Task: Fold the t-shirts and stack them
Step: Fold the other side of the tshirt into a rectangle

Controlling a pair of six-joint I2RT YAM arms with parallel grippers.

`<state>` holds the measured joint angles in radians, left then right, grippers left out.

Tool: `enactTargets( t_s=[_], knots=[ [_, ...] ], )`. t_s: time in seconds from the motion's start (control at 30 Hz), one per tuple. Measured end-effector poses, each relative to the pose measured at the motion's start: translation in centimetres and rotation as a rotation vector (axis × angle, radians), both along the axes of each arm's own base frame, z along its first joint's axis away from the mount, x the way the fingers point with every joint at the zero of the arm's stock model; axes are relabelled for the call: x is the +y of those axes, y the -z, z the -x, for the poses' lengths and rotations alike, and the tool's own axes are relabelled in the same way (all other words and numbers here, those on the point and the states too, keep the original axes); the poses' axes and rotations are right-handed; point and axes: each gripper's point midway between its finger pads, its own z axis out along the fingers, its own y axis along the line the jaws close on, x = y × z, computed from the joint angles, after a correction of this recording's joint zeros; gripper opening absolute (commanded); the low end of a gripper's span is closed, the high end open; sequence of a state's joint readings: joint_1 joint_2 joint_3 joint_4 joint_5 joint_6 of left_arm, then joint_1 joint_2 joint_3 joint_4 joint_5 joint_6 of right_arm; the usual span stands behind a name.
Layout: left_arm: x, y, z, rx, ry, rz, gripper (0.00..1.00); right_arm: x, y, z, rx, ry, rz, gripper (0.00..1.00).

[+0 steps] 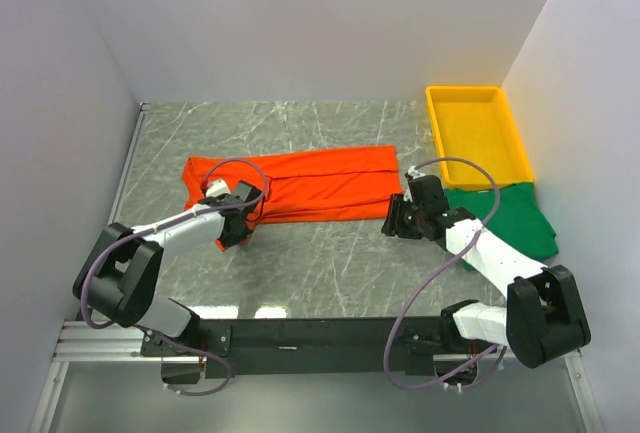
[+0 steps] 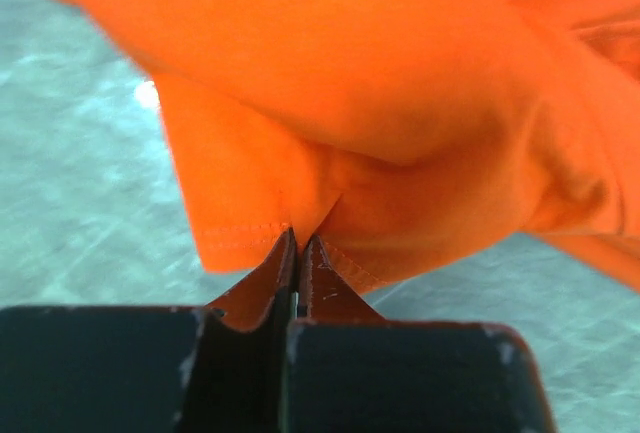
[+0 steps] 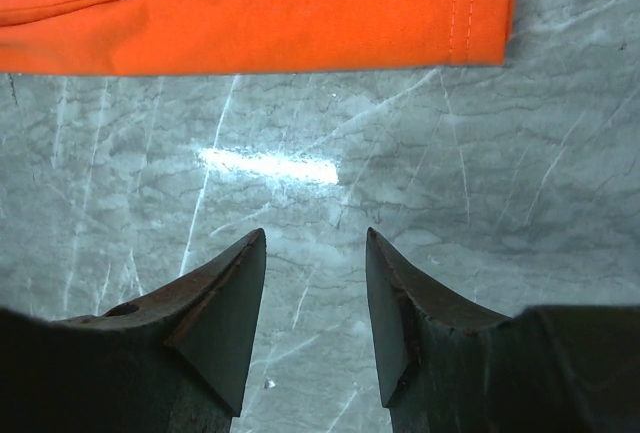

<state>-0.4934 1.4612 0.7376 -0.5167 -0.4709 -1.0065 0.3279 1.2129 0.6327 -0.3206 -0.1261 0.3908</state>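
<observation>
The orange-red t-shirt [image 1: 315, 185] lies folded lengthwise as a long band across the middle of the table. My left gripper [image 1: 241, 221] is at its near left corner, shut on the hemmed edge of the orange-red t-shirt [image 2: 330, 133], which bunches up just above the jaws. My right gripper [image 1: 392, 221] is open and empty, just off the shirt's near right corner [image 3: 470, 13], over bare table. The dark green t-shirt [image 1: 515, 218] lies flat at the right, partly hidden under my right arm.
A yellow plastic tray [image 1: 478, 135] stands at the back right, just behind the green shirt. White walls close in the left, back and right sides. The grey marble tabletop [image 1: 330, 263] is bare in front of the orange shirt.
</observation>
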Motion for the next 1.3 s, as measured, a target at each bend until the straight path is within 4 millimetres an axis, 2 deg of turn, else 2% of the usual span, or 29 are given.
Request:
enactTargets(
  t_s=[0.1,0.17,0.33,0.43,0.53,0.73,0.83,0.93,0.97,1.03,1.07,1.1,1.2,1.3],
  knots=[
    [0.8,-0.8,0.4,0.029,0.01,-0.05,0.01,0.1,0.0,0.1,0.002,-0.004,-0.004,0.51],
    [1.0,-2.7,-0.6,0.004,0.021,-0.088,0.01,0.1,0.0,0.1,0.002,-0.005,-0.006,0.51],
    [0.8,-9.2,-5.9,-0.159,0.041,-0.143,0.01,0.2,0.0,0.1,0.003,-0.016,-0.008,0.51],
    [1.0,-11.7,-9.3,-0.22,0.03,-0.169,0.01,0.3,0.0,0.2,0.003,-0.021,-0.01,0.51],
    [1.5,-12.0,-12.4,-0.231,0.024,-0.208,0.01,0.3,-0.1,0.2,0.002,-0.025,-0.009,0.51],
    [2.3,-9.8,-16.3,-0.176,0.043,-0.281,0.01,0.2,-0.1,0.2,0.001,-0.032,-0.004,0.51],
    [2.3,-9.3,-17.2,-0.168,0.064,-0.3,0.09,0.2,-0.1,0.2,0.0,-0.032,-0.004,0.51],
    [2.2,-9.3,-18.2,-0.176,0.077,-0.307,0.25,0.2,-0.1,0.2,-0.001,-0.03,-0.003,0.51],
    [2.1,-9.3,-18.5,-0.181,0.076,-0.304,0.39,0.2,0.0,0.1,-0.001,-0.028,0.0,0.51],
    [2.2,-9.3,-18.7,-0.183,0.075,-0.303,0.55,0.0,0.0,0.0,-0.004,-0.016,0.007,0.53],
    [2.1,-9.2,-18.7,-0.183,0.072,-0.297,0.67,-0.2,0.0,-0.1,-0.006,-0.005,0.014,0.54],
    [2.3,-9.2,-18.7,-0.183,0.067,-0.293,0.71,-0.3,0.0,-0.2,-0.008,0.002,0.02,0.57],
    [2.6,-9.5,-18.2,-0.193,0.036,-0.253,0.8,-0.9,0.0,-0.6,-0.008,0.056,0.022,0.58],
    [4.3,-10.6,-16.1,-0.203,-0.024,-0.187,0.82,-1.8,-0.1,-1.6,-0.009,0.135,-0.004,0.59]
  ],
)
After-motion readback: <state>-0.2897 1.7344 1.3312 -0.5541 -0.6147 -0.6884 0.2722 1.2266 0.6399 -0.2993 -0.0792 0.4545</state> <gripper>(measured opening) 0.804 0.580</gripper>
